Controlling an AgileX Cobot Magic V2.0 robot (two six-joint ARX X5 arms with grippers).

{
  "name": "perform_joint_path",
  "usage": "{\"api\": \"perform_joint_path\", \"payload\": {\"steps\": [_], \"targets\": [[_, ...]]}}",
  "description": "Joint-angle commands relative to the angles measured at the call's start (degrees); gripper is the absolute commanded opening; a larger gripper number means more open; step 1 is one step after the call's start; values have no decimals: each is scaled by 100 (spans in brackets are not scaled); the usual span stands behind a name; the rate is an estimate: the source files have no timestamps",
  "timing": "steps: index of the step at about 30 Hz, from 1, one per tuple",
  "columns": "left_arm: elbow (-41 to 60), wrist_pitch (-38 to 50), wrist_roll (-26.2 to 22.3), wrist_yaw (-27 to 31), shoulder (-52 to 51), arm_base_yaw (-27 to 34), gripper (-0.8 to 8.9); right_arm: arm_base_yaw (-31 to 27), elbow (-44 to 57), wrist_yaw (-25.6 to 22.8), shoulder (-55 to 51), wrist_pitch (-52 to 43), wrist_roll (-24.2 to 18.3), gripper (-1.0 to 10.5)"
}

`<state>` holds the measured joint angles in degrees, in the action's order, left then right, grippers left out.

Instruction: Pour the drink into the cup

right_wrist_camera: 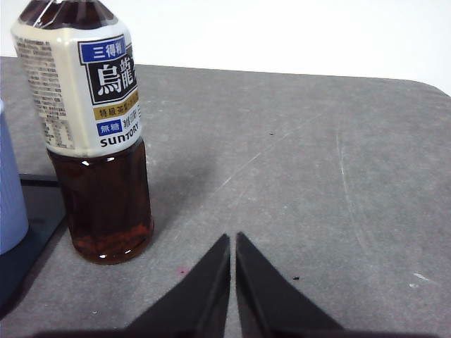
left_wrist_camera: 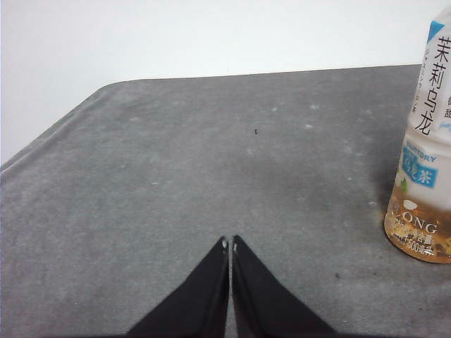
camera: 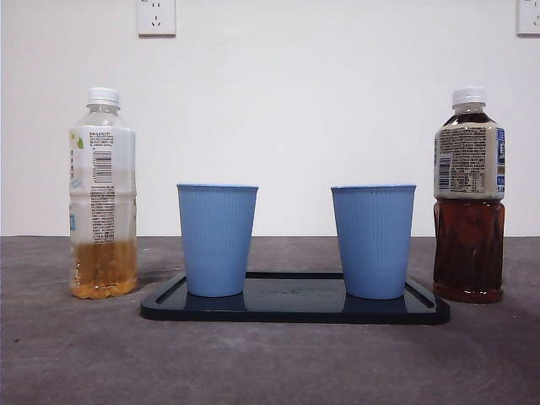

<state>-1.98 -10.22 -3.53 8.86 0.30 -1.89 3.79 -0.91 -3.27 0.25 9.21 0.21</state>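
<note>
Two blue ribbed cups [camera: 217, 240] [camera: 373, 240] stand upright on a dark tray [camera: 295, 306] in the middle of the table. Left of the tray is a clear bottle [camera: 102, 196] with a white cap and a little amber drink at its bottom, also seen in the left wrist view [left_wrist_camera: 425, 148]. Right of the tray stands a bottle of dark brown tea [camera: 469, 198] with a white cap, close in the right wrist view [right_wrist_camera: 91, 127]. My left gripper [left_wrist_camera: 230, 243] is shut and holds nothing, away from the clear bottle. My right gripper [right_wrist_camera: 233, 238] is shut and empty beside the dark bottle.
The grey table [camera: 270, 363] runs to a white wall with two sockets [camera: 156, 17]. The edge of one blue cup [right_wrist_camera: 10, 197] and the tray corner [right_wrist_camera: 35, 211] show in the right wrist view.
</note>
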Motion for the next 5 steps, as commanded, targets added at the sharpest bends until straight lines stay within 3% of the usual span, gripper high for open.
{"api": "perform_joint_path", "payload": {"steps": [1, 5], "targets": [[107, -50, 15, 9, -11, 4, 6, 4, 22, -20, -7, -22, -24, 10], [107, -50, 15, 9, -11, 4, 6, 4, 22, -20, -7, -22, -24, 9]]}}
